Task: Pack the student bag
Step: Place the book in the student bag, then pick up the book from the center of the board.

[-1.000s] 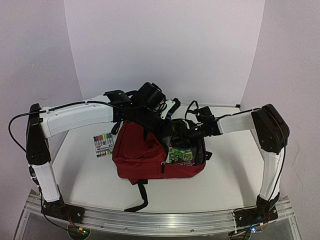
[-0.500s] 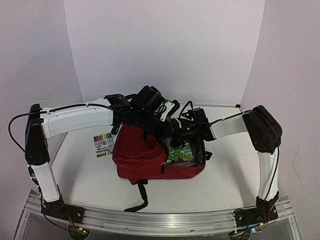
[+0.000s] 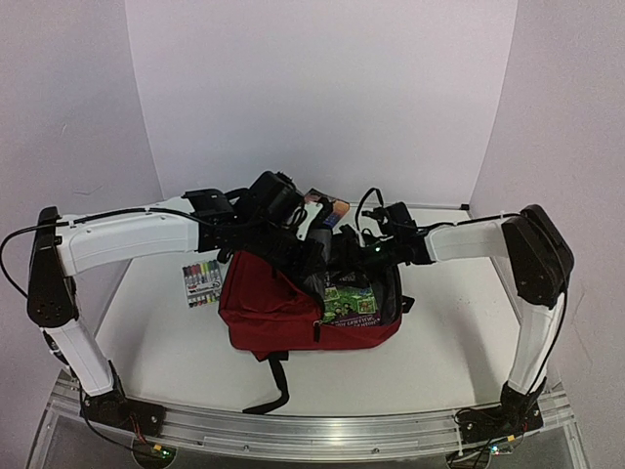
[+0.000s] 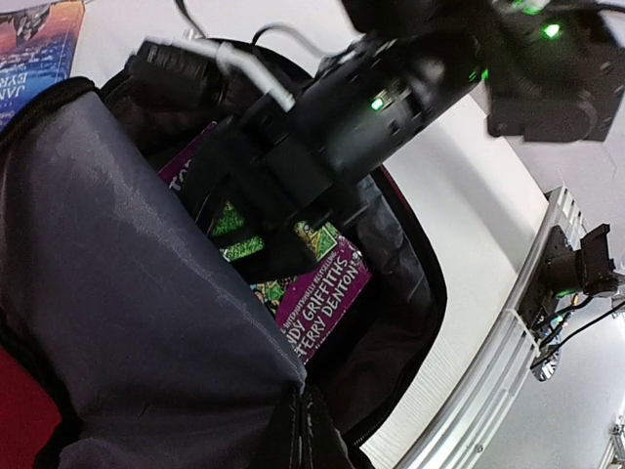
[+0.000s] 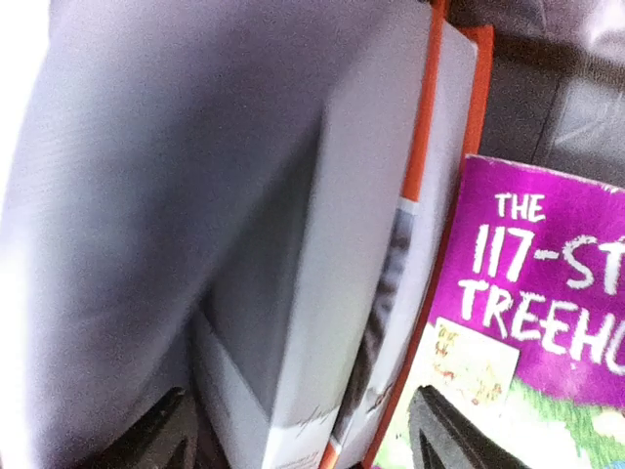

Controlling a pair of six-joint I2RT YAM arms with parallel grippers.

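The student bag (image 3: 269, 311), dark red, lies on the white table with its mouth facing right. My left gripper (image 3: 311, 260) is shut on the grey lining (image 4: 146, 293) at the mouth's edge and holds it up. My right gripper (image 3: 337, 256) is inside the opening, open; its fingertips (image 5: 444, 435) stand either side of a white, orange-edged book (image 5: 391, 244) set on edge in the bag. A purple and green book (image 5: 537, 283) lies beside it, its cover also showing in the left wrist view (image 4: 317, 298).
A pack of coloured markers (image 3: 201, 282) lies on the table left of the bag. Another book (image 3: 327, 209) lies behind the bag. The bag's black strap (image 3: 276, 386) trails toward the front rail (image 3: 312, 430).
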